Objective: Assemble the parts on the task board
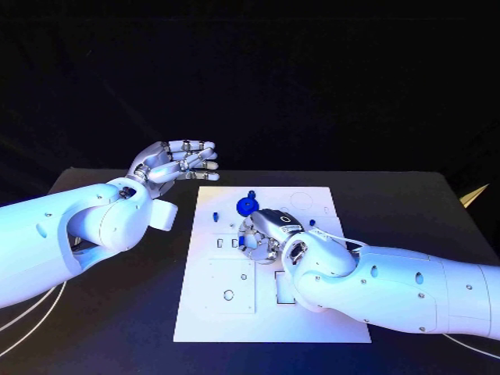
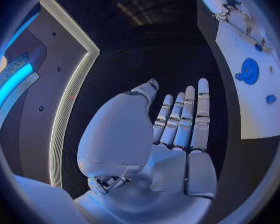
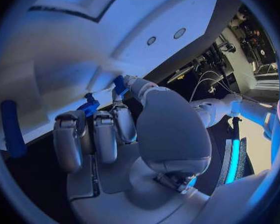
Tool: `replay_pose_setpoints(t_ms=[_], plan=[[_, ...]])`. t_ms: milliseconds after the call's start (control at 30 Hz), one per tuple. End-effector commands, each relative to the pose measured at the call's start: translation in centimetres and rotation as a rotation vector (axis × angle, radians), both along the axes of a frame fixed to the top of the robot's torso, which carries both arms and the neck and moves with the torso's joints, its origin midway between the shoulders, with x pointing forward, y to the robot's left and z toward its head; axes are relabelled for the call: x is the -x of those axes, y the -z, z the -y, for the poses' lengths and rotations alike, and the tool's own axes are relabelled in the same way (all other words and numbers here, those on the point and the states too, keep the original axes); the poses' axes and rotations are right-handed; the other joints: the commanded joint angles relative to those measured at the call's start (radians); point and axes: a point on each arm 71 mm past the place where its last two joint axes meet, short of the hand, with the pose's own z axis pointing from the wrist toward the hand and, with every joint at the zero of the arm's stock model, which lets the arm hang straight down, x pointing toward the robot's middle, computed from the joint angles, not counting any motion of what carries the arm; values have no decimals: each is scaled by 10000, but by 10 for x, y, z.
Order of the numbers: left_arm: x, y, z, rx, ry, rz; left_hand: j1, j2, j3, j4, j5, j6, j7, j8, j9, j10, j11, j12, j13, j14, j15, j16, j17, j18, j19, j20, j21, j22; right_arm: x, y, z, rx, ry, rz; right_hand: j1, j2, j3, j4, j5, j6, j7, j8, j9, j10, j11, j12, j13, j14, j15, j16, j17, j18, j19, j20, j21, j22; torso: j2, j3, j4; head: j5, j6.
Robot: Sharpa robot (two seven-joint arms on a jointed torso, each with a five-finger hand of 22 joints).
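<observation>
The white task board [image 1: 233, 312] lies in the middle of the table. A blue gear [image 1: 247, 205] stands on its far part, also seen as the blue gear [image 2: 247, 70]. A small blue peg [image 1: 216, 215] sits left of it. My right hand [image 1: 270, 230] hangs low over the board just in front of the gear, fingers curled down. In the right wrist view the thumb tip touches a small blue part [image 3: 119, 83]; whether it is pinched is unclear. Another blue piece [image 3: 88, 106] shows by the fingertips [image 3: 70, 122]. My left hand [image 1: 177, 162] is raised off the board's far left corner, fingers straight, holding nothing.
The board carries cut-outs and slots on its near half [image 1: 227, 295]. A blue cylinder [image 3: 12, 129] lies apart from the right hand's fingers. A small blue piece [image 2: 271, 99] sits near the board's edge. Black table [image 1: 115, 312] surrounds the board.
</observation>
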Motion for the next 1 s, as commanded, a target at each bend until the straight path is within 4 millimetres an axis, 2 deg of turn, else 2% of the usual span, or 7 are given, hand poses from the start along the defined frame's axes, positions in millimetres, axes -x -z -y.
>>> replay_pose_setpoints(t_ms=[33,400,533,700,800,833,1000], plan=[[1,-1,2,92,200,19,-38,60,13,-25,33,-48,716,-45,-5,-17,56,-55,9,-93,9,14,13,97,-47,-3,36,11,1,1,-2,218,-207,-18,-90,-67,-14,-45,-74,-111,29,-82,-30,-68,41,-63,593,985,80,-19,2418,-68,1064,96,46,2627,-4,-2,0,5,-2],[1,-1,2,84,229,-19,-38,60,13,-25,33,-48,716,-45,-5,-17,56,-55,9,-93,9,14,13,97,-47,-3,36,11,2,1,-3,210,-325,-3,-147,-400,-29,-167,-389,-706,220,-515,-334,-329,214,-379,335,986,227,-14,2431,-68,1064,227,46,2627,-3,3,1,-3,60],[0,0,2,80,238,-34,-49,67,22,-35,33,-40,715,-44,-4,-8,56,-54,10,-106,10,13,55,97,-61,-1,52,12,2,1,-3,189,-365,14,-241,-496,-438,-77,-939,-1109,296,-807,-559,-405,299,-464,260,990,309,-5,2451,-68,1064,312,46,2627,-2,2,-2,-10,78],[0,0,2,78,251,-47,-49,67,22,-35,33,-40,715,-44,-4,-8,56,-54,10,-106,10,13,55,97,-61,-1,52,12,3,1,-2,126,-383,41,57,-290,-1739,194,-855,-1269,340,-888,-814,-468,340,-532,195,990,355,-5,2451,-68,1064,365,46,2627,2,2,1,-13,84],[0,0,2,70,254,-66,-49,67,22,-35,33,-40,715,-44,-4,-8,56,-54,10,-106,10,13,55,97,-61,-1,52,12,4,-2,0,-92,-336,179,398,-121,-2522,488,-889,-1294,371,-877,-963,-502,348,-572,153,987,384,-10,2442,-68,1064,376,46,2627,-1,7,9,-49,82],[0,0,2,65,253,-78,-49,67,22,-35,33,-40,715,-44,-4,-8,56,-54,10,-106,10,13,55,97,-61,-1,52,12,5,-3,1,-197,-317,248,653,-23,-2913,748,-891,-1289,373,-868,-1059,-507,377,-577,142,986,388,-13,2437,-68,1064,395,46,2627,-5,9,12,-101,85],[-1,1,0,-97,232,-147,-65,58,18,-39,31,-23,730,-38,-1,47,53,-29,22,-87,3,29,87,101,-57,-3,69,17,11,-13,8,-1013,-343,765,842,55,-3067,940,-751,-1279,399,-867,-1128,-486,391,-548,162,982,397,-21,2419,-68,1064,404,46,2627,-28,6,-21,-192,142]])
